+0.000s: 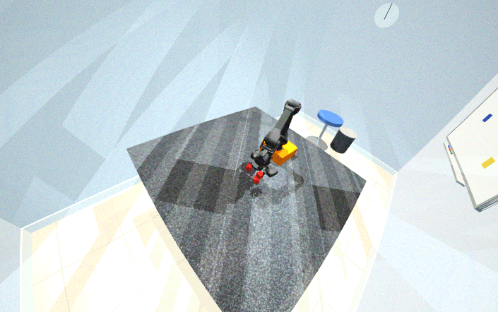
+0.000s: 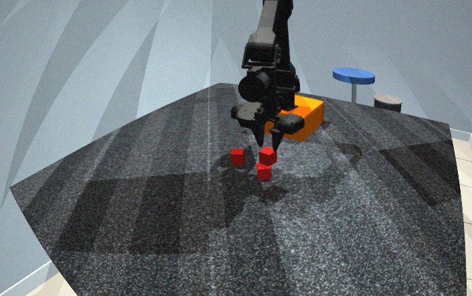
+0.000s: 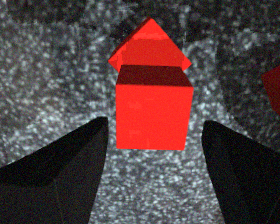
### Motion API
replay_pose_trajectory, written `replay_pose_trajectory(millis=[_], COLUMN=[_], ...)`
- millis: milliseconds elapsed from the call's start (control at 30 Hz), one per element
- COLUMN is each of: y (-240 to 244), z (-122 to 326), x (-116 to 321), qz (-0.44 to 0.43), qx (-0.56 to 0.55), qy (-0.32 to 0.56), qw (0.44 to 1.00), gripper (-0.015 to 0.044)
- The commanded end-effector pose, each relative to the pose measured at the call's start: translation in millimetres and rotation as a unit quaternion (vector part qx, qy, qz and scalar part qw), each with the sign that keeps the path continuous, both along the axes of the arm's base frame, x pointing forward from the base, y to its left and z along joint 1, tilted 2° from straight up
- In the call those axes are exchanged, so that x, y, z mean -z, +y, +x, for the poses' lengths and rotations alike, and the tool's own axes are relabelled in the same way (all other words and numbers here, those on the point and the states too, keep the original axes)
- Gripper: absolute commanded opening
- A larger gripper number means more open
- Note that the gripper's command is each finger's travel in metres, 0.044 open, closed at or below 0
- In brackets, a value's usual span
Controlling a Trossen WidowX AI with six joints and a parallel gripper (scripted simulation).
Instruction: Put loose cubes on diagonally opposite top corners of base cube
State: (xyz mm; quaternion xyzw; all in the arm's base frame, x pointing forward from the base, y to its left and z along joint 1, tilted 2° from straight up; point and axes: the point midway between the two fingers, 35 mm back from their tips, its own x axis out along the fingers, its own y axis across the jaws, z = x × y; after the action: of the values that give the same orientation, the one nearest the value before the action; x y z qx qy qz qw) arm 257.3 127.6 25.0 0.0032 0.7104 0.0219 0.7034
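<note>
The red base cube (image 1: 256, 181) (image 2: 264, 173) (image 3: 151, 50) stands on the dark mat, turned like a diamond in the wrist view. One loose red cube (image 1: 259, 174) (image 2: 267, 157) (image 3: 153, 117) sits over the base cube's corner nearest the arm and looks level. It hides part of the base cube's top. My gripper (image 2: 268, 147) (image 3: 155, 128) is open around this upper cube, with a gap between the cube and each finger. The other loose red cube (image 1: 249, 166) (image 2: 237, 157) (image 3: 277, 92) lies apart on the mat, cut off at the right edge of the wrist view.
An orange box (image 1: 285, 154) (image 2: 312, 115) stands on the dark mat (image 1: 270, 251) (image 2: 322, 238) behind the gripper, close to the arm. A blue stool (image 1: 330, 118) (image 2: 353, 76) and a dark bin (image 1: 342, 140) (image 2: 387, 104) stand beyond the mat's far edge.
</note>
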Motion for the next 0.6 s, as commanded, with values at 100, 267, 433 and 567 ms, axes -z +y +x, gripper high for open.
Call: replay_pose_trajectory(millis=[100,267,433,567], y=[0.8,0.8,-19.4,-50.8], z=[2.8,2.8,5.6,9.5], x=[-11.5,-11.8,-16.6,-28.9], qz=[0.003,0.003,0.0,-0.001], qx=[-0.001,-0.001,0.088,0.227], qy=[-0.006,-0.006,0.0,0.004], qw=[1.0,1.0,0.996,0.974], gripper=[0.0205,0.0205,0.0265,0.0265])
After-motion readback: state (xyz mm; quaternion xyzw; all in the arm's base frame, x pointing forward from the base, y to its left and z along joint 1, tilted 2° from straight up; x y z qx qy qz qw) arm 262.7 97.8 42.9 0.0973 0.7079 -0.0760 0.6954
